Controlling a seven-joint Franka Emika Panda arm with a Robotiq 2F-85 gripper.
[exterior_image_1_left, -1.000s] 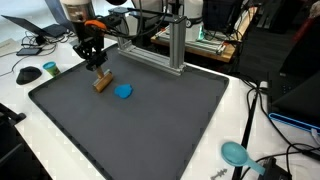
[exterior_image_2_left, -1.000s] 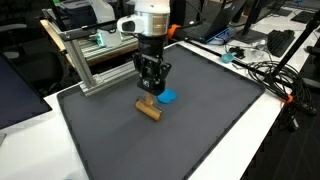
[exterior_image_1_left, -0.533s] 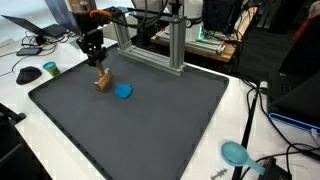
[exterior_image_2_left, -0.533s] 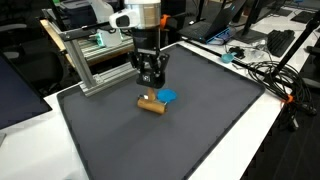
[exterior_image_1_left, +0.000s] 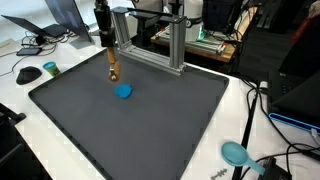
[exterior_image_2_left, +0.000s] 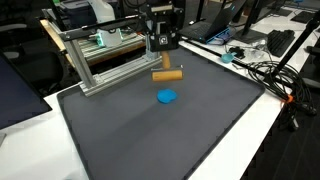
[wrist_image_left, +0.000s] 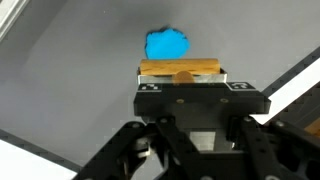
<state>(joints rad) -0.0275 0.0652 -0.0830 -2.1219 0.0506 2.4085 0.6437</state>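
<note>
Matting (exterior_image_2_left: 200, 130), dark grey, covers the white table (exterior_image_1_left: 228, 130), ringed by cables and an aluminium frame (exterior_image_2_left: 110, 73). Tool (exterior_image_2_left: 165, 64) clenched on a wooden roller (exterior_image_2_left: 168, 74), held above the matting near the frame; a blue lump (exterior_image_2_left: 166, 97) lies below.

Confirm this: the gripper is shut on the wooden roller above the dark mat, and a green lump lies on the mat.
The colour is wrong: the lump on the mat is blue, not green, as both exterior views and the wrist view show. The gripper is shut on the wooden roller above the dark mat.
</note>
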